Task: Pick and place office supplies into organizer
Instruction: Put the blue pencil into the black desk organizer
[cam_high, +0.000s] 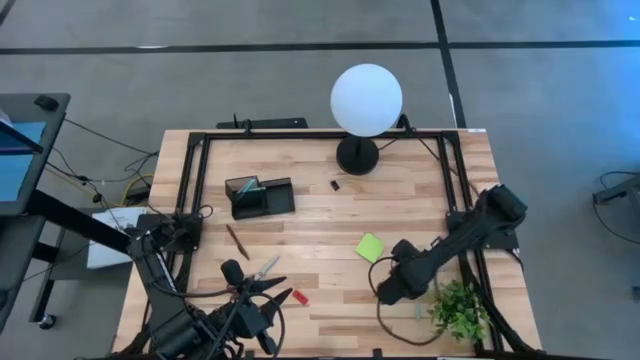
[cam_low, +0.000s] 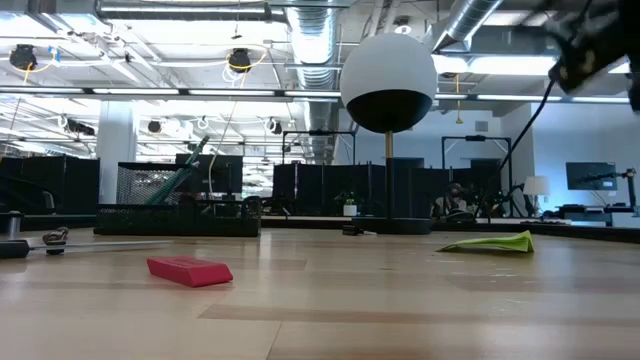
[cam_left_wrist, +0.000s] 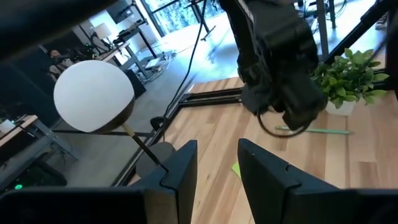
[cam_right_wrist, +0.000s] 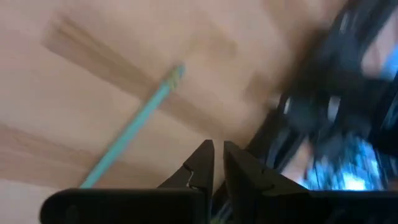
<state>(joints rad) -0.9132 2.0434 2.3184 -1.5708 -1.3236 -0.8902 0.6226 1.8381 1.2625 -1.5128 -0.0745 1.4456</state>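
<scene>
The black organizer (cam_high: 262, 196) stands left of centre on the table, and a teal pen (cam_low: 186, 170) leans inside it. A brown pen (cam_high: 237, 241), a pair of scissors and a red piece (cam_high: 299, 297) lie near my left gripper (cam_left_wrist: 217, 168), which hovers open and empty at the near left. The lime-green sticky-note pad (cam_high: 369, 247) lies at centre. My right gripper (cam_right_wrist: 217, 158) points steeply down at the table beside the plant, shut with nothing between its fingers. A thin green pen (cam_right_wrist: 130, 134) lies flat just off to one side of it.
A white globe lamp (cam_high: 366, 98) on a round black base (cam_high: 357, 157) stands at the far middle, with a small black clip (cam_high: 336, 184) beside it. A green leafy plant (cam_high: 460, 308) sits at the near right corner. Black frame rails (cam_high: 195, 180) run along the table's edges.
</scene>
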